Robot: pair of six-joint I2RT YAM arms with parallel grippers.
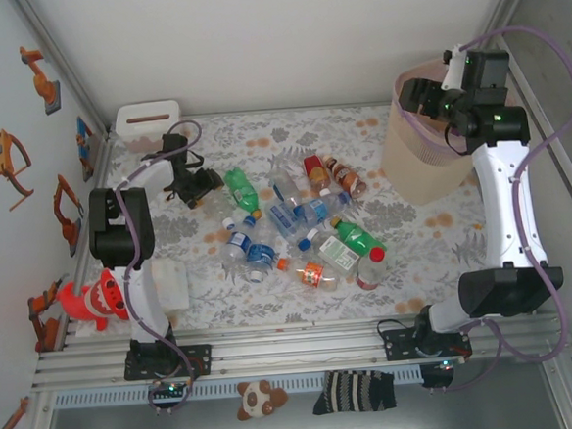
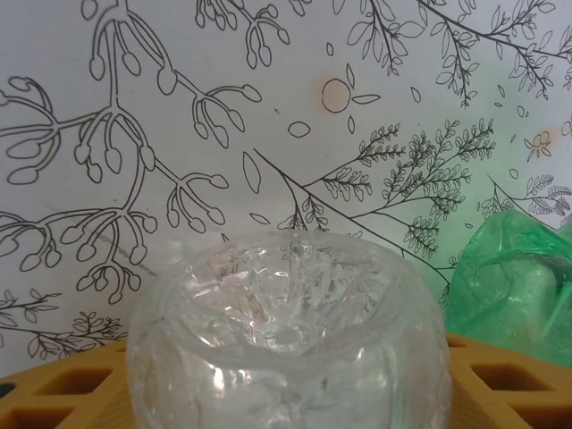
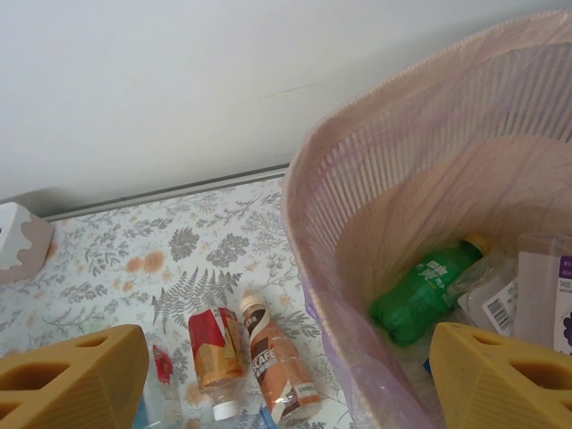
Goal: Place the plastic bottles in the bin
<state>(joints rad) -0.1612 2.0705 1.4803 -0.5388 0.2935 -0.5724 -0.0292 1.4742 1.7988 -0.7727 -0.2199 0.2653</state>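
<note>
On floral cloth [image 2: 179, 80], crumpled clear bottle [image 2: 286, 340], ribbed pink-lined bin [image 3: 402, 179]

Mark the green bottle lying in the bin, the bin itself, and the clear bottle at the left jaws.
green bottle [image 3: 420, 299], right wrist view, on its green body.
bin [image 3: 420, 152], right wrist view, on the lined inner wall.
clear bottle [image 2: 286, 340], left wrist view, on its crinkled end facing the camera.
</note>
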